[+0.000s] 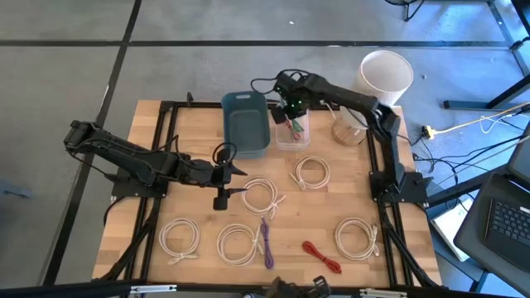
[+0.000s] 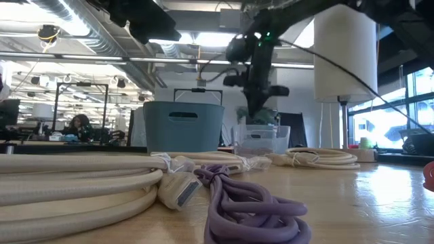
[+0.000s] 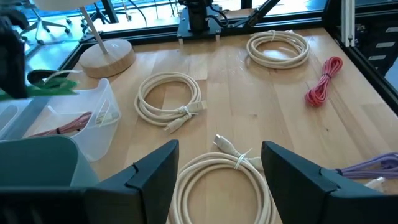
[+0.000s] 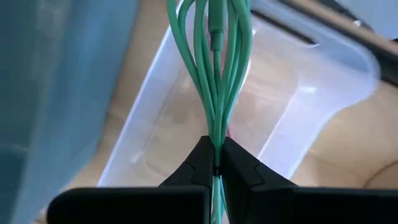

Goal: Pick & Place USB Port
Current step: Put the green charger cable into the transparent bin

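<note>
My right gripper (image 4: 217, 163) is shut on a bundled green cable (image 4: 214, 74) and hovers over the clear plastic box (image 4: 298, 106) at the table's far middle. In the high view this gripper (image 1: 291, 112) stands just above the box (image 1: 292, 132), right of the blue bin (image 1: 246, 124). A red cable (image 3: 68, 124) lies inside the box. My left gripper (image 1: 225, 180) waits open at the table's middle left, above a white cable coil (image 3: 217, 180), touching nothing. My right gripper pinches several strands of the green cable's loops (image 4: 215, 140) between its two fingers. The fingers come from above, pointing steeply down. The bundle hangs below them, lifted clear, over the open clear box.
Several white cable coils (image 1: 310, 172) lie spread over the wooden table. A purple cable (image 1: 267, 242) and a red cable (image 1: 321, 257) lie near the front edge. A white lamp (image 1: 385, 74) on a wooden foot (image 1: 349, 132) stands at the far right.
</note>
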`<state>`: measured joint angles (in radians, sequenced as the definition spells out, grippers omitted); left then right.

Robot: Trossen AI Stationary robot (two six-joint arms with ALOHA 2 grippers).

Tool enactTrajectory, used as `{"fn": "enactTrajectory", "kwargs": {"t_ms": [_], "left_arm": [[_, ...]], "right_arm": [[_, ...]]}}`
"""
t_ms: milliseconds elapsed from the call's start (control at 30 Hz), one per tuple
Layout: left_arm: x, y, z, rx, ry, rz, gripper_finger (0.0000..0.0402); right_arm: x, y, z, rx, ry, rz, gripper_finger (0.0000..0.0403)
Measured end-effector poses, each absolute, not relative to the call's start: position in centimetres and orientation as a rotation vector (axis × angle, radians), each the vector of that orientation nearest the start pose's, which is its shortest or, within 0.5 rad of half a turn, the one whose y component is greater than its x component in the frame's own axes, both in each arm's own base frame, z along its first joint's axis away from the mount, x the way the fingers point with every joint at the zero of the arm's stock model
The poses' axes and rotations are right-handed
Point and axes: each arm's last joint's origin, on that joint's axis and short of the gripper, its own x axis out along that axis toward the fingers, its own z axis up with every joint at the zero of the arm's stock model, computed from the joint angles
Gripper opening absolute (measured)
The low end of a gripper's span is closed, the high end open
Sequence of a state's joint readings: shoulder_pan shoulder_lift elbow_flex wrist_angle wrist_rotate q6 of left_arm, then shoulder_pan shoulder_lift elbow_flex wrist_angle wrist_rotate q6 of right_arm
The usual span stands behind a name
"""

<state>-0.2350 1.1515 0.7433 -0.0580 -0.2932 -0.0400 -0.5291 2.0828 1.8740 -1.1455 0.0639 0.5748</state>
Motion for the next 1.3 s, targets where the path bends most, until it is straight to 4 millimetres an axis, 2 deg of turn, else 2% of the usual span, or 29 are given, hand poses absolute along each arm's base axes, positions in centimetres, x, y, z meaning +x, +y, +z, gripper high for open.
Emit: {"fn": "enactTrajectory", "kwargs": {"t_ms": [133, 300, 1100, 1167, 1300], "left_arm": [[24.1, -4.9, 25.9, 0.075, 0.457, 0.061, 0.0223], [24.0, -4.9, 25.7, 0.053, 0.478, 0.068, 0.0223], [24.0, -4.9, 25.7, 0.02, 0.475, 0.076, 0.0223], [24.0, -4.9, 25.7, 0.02, 0.475, 0.076, 0.0223], [24.0, -4.9, 25.7, 0.02, 0.475, 0.076, 0.0223]], "right_arm": [[36.9, -22.1, 22.5, 0.792, 1.234, -0.855, 0.0012], [36.9, -23.0, 20.8, 0.801, 1.271, -0.867, 0.0012], [37.9, -23.8, 16.4, 0.775, 1.353, -0.816, 0.0012], [37.9, -23.8, 16.4, 0.77, 1.354, -0.816, 0.0021], [37.9, -23.9, 16.4, 0.757, 1.356, -0.823, 0.0066]]}}
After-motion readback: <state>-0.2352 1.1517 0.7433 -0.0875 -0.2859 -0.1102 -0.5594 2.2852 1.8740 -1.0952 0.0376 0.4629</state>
